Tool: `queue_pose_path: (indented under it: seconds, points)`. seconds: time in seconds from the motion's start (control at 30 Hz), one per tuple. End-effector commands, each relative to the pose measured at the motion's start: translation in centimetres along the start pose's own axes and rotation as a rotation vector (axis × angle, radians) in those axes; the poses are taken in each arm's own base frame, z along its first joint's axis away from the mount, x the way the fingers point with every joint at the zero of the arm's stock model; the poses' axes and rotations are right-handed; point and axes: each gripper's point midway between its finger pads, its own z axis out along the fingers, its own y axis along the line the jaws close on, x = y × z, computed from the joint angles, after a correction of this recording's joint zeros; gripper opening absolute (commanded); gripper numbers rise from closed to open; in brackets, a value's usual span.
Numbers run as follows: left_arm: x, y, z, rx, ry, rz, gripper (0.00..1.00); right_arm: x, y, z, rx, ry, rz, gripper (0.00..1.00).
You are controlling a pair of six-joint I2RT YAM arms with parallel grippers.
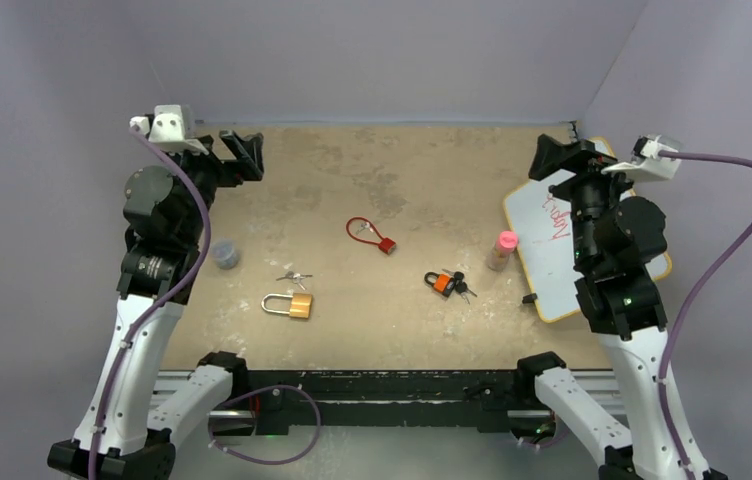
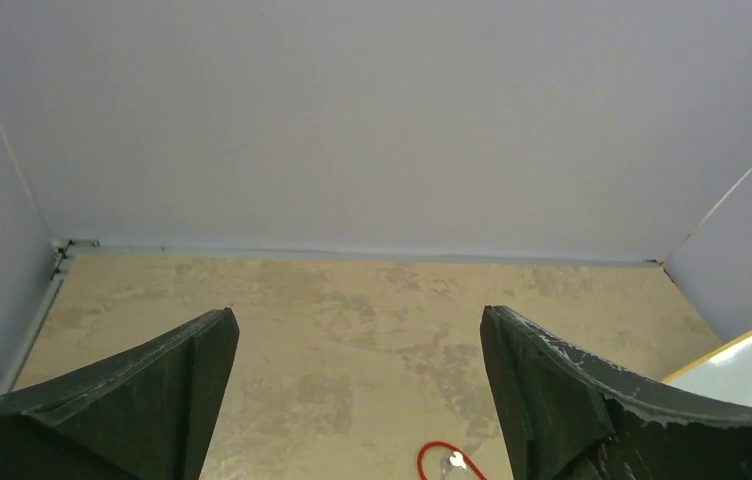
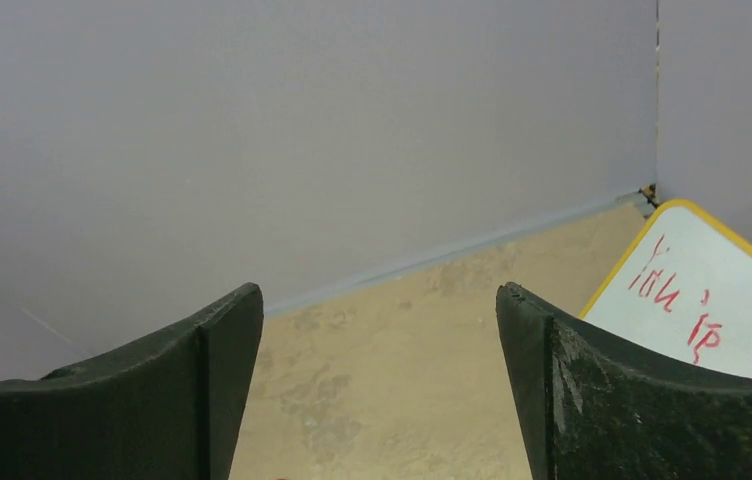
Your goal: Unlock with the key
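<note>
A brass padlock (image 1: 290,305) lies on the tan table at front left, with loose silver keys (image 1: 294,278) just behind it. An orange-and-black padlock (image 1: 440,283) with black-headed keys (image 1: 463,287) lies right of centre. A red cable lock (image 1: 372,233) lies mid-table; its loop shows at the bottom of the left wrist view (image 2: 449,460). My left gripper (image 1: 241,155) is open and empty, raised at the back left. My right gripper (image 1: 555,157) is open and empty, raised at the back right, over the whiteboard's far end.
A yellow-rimmed whiteboard (image 1: 552,235) with red writing lies at the right; its corner shows in the right wrist view (image 3: 712,300). A pink-capped bottle (image 1: 501,250) stands beside it. A small grey cup (image 1: 226,254) sits near the left arm. Grey walls enclose the table.
</note>
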Motion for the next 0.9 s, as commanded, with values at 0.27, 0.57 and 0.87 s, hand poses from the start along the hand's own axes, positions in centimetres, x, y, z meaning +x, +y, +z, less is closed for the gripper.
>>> queue_pose_path:
  seconds: [0.27, 0.57, 0.87]
  points:
    - [8.2, -0.7, 0.2, 0.033, 0.189, -0.192, 0.96, 8.6, 4.2, 3.1, -0.199, 0.298, 0.045, 0.88]
    - [16.9, 1.7, -4.1, -0.113, 0.466, -0.260, 0.90, 24.9, 12.7, 1.5, -0.399, 0.858, 0.083, 0.77]
    - [21.0, 3.2, -6.9, -0.212, 0.596, -0.283, 0.83, 38.2, 19.4, -2.4, -0.395, 1.163, -0.009, 0.58]
